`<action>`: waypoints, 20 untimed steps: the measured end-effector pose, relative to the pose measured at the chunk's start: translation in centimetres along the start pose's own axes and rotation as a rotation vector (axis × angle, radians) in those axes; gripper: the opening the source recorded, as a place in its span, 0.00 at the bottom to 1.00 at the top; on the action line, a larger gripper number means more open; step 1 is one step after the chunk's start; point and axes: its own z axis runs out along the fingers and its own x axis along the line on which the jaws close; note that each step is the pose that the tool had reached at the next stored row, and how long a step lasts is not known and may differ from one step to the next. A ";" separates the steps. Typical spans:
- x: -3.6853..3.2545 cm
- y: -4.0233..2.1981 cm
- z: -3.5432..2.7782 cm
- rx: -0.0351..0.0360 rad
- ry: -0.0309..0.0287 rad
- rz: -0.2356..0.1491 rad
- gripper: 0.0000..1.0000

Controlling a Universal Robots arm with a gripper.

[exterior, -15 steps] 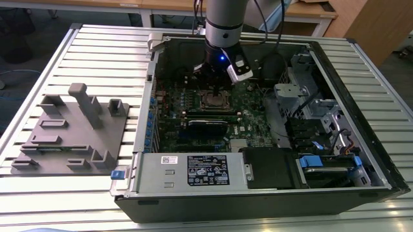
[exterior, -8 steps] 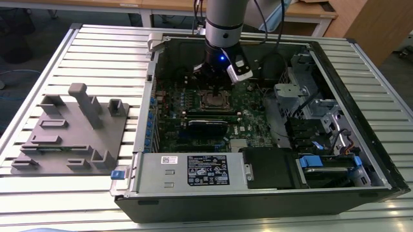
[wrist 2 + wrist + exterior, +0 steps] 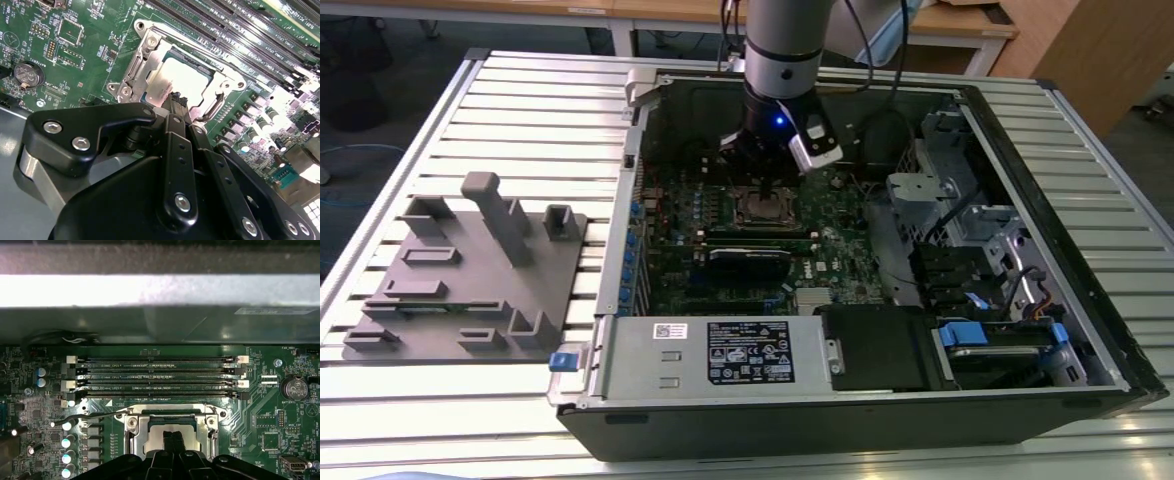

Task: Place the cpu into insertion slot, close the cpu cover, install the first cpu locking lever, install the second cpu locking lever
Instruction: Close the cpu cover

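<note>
In both wrist views the cpu (image 3: 187, 80) (image 3: 159, 432) lies flat in the insertion slot (image 3: 761, 207), its pale metal top showing through the window of the cpu cover (image 3: 145, 55) (image 3: 205, 427). The cover lies down over the socket. My gripper (image 3: 176, 100) (image 3: 173, 437) (image 3: 767, 182) hangs straight over the socket with its black fingers shut together and nothing between them. The tips rest at the near edge of the cpu top. One thin wire lever (image 3: 97, 415) sticks out sideways from the socket. Another lever's bent handle (image 3: 212, 104) sits by the fingertips.
Long black memory slots (image 3: 155, 375) (image 3: 240, 35) run beside the socket. A coin battery (image 3: 27, 74) sits on the green board. The grey power supply (image 3: 720, 350) and drive cage (image 3: 961, 230) stand inside the case. A grey fixture plate (image 3: 467, 270) lies on the exterior view's left.
</note>
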 end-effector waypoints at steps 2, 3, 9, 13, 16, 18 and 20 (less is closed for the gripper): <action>-0.01 -0.09 0.01 0.0002 0.0001 0.000 0.11; 0.00 -0.18 0.02 0.0002 0.0001 0.000 0.11; -0.01 -0.60 0.01 -0.0006 0.0001 0.000 0.11; -0.02 -0.92 0.01 -0.0035 0.0001 0.000 0.11; -0.02 -0.94 0.00 -0.0034 0.0002 0.000 0.11; 0.01 -0.94 0.00 -0.0035 0.0002 0.000 0.11; 0.02 -0.94 0.00 -0.0034 0.0002 0.000 0.11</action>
